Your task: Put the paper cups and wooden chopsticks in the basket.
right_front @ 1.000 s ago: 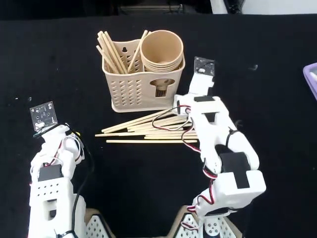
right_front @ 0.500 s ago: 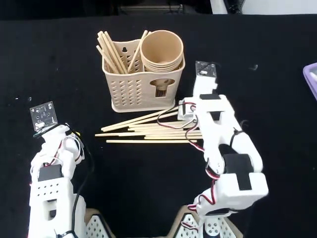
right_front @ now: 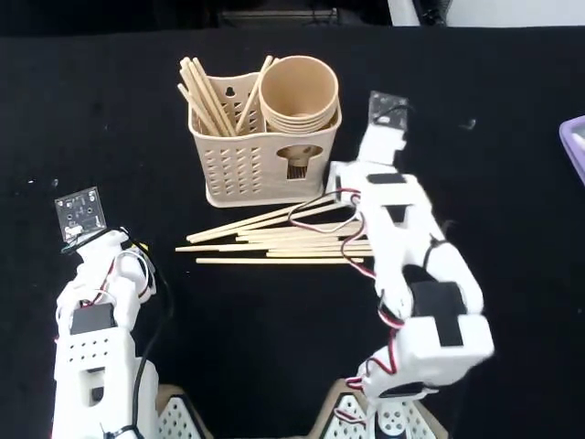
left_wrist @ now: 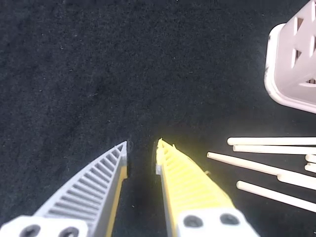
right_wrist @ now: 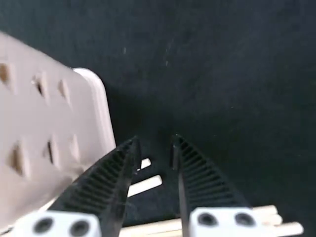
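A beige slotted basket (right_front: 259, 157) stands at the back of the black table. Stacked paper cups (right_front: 299, 91) fill its right compartment and several wooden chopsticks (right_front: 212, 97) lean in its left one. More loose chopsticks (right_front: 274, 243) lie flat in front of it. The right arm (right_front: 393, 212) stands over their right ends, beside the basket's right corner. My right gripper (right_wrist: 154, 143) is slightly open and holds nothing, next to the basket wall (right_wrist: 44, 128) and above chopstick ends (right_wrist: 148, 183). My left gripper (left_wrist: 142, 146) is open by a narrow gap over bare cloth, left of the chopstick tips (left_wrist: 256, 170).
A purple object (right_front: 574, 144) pokes in at the table's right edge. The left arm (right_front: 94, 306) sits at the front left, away from the pile. A basket corner (left_wrist: 291, 69) appears in the left wrist view. Black cloth surrounds the basket and pile.
The right arm has shifted toward the back of the table, its wrist now beside the basket's right corner. The loose chopsticks, the basket and the left arm have stayed put.
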`<state>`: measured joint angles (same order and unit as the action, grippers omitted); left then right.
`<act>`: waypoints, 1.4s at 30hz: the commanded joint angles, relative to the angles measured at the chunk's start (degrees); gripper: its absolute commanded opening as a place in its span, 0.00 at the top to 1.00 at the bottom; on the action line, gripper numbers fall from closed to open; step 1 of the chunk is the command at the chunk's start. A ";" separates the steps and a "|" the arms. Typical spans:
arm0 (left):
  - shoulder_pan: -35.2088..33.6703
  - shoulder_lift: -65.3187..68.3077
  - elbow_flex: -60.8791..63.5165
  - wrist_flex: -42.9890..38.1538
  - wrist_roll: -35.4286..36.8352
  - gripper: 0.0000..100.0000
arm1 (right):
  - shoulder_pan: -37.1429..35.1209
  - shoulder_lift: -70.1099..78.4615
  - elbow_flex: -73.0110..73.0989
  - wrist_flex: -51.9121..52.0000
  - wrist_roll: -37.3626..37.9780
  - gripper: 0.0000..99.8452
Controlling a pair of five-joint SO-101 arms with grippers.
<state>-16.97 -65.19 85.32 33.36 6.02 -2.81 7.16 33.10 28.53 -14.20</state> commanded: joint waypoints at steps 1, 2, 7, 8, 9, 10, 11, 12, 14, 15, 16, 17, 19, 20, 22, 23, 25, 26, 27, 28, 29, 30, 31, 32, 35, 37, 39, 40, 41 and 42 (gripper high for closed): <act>0.40 -0.70 -0.57 -1.05 0.26 0.89 | -1.14 3.38 -4.09 -1.49 -0.53 0.89; 0.40 -0.70 -0.57 -1.05 0.26 0.89 | -1.14 4.18 -4.26 -1.49 -0.53 0.89; 0.40 -0.70 -0.66 -1.05 0.26 0.89 | -1.23 3.56 -4.44 2.73 1.58 0.89; 0.40 -0.70 -0.66 -1.05 0.26 0.89 | -1.32 3.56 -4.70 4.40 3.60 0.89; 0.40 -0.70 -0.66 -1.05 0.26 0.89 | -1.58 3.21 -4.79 5.80 5.45 0.89; 0.40 -0.70 -0.66 -1.05 0.26 0.89 | -1.76 3.21 -5.14 7.30 7.03 0.89; 0.40 -0.70 -0.66 -1.05 0.26 0.89 | -1.76 3.38 -5.41 8.97 8.70 0.89; 0.40 -0.70 -0.66 -1.05 0.26 0.89 | -1.85 3.47 -5.58 10.64 10.37 0.89; 0.40 -0.70 -0.66 -1.05 0.26 0.89 | -1.93 3.21 -5.58 13.63 13.71 0.89; 0.40 -0.70 -0.66 -1.05 0.26 0.89 | -1.93 3.12 -5.49 14.86 15.56 0.89; 0.40 -0.70 -0.66 -1.05 0.26 0.89 | -1.93 3.03 -5.41 16.18 17.58 0.89; 0.31 -0.70 -0.66 -1.05 0.26 0.89 | -1.76 2.86 -5.41 17.58 19.34 0.89; 0.22 -0.70 -0.66 -1.05 0.26 0.89 | -1.67 2.07 -5.32 19.87 22.15 0.89; 0.22 -0.70 -0.66 -1.05 0.26 0.89 | -1.58 1.45 -5.32 20.92 23.12 0.89; 0.22 -0.70 -0.66 -1.05 0.26 0.89 | -1.67 -0.40 -5.14 22.95 24.70 0.89; 0.22 -0.70 -0.66 -1.05 0.26 0.89 | -1.67 -1.54 -5.14 23.91 25.14 0.89; 0.22 -0.70 -0.66 -1.05 0.26 0.89 | -1.93 -4.18 -5.14 26.11 26.37 0.89; 0.22 -0.70 -0.66 -1.05 0.26 0.89 | -1.93 -5.49 -5.14 27.43 26.99 0.89; 0.22 -0.70 -0.66 -1.05 0.26 0.89 | -2.02 -6.90 -5.14 28.75 27.43 0.89; 0.22 -0.70 -0.66 -1.05 0.26 0.89 | -2.02 -8.31 -5.14 29.98 27.78 0.89; 0.22 -0.70 -0.66 -1.05 0.26 0.89 | -2.02 -9.98 -5.14 31.03 27.96 0.89; 0.22 -0.70 -0.66 -1.05 0.26 0.89 | -1.85 -11.47 -5.14 31.65 27.96 0.89; 0.22 -0.70 -0.66 -1.05 0.26 0.89 | -1.76 -13.14 -5.14 31.91 27.96 0.89; 0.22 -0.70 -0.66 -1.05 0.26 0.89 | -1.76 -14.55 -5.14 32.09 27.78 0.89; 0.31 -0.70 -0.66 -1.05 0.26 0.89 | -1.93 -17.19 -4.44 32.09 27.52 0.89; 0.31 -0.70 -0.66 -1.05 0.26 0.89 | -2.02 -18.15 -2.59 31.12 27.60 0.89; 0.22 -0.70 -0.66 -1.05 0.26 0.89 | -1.76 -18.33 -0.48 29.27 27.43 0.89; 0.22 -0.70 -0.66 -1.05 0.26 0.89 | -1.49 -18.42 0.40 28.31 27.43 0.89; 0.22 -0.70 -0.66 -1.05 0.26 0.89 | -0.88 -18.68 1.27 27.43 27.43 0.89; 0.22 -0.70 -0.66 -1.05 0.26 0.89 | 0.18 -19.21 2.15 26.55 27.43 0.89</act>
<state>-16.97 -65.19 85.32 33.36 6.02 -3.96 -8.22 33.36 58.68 12.97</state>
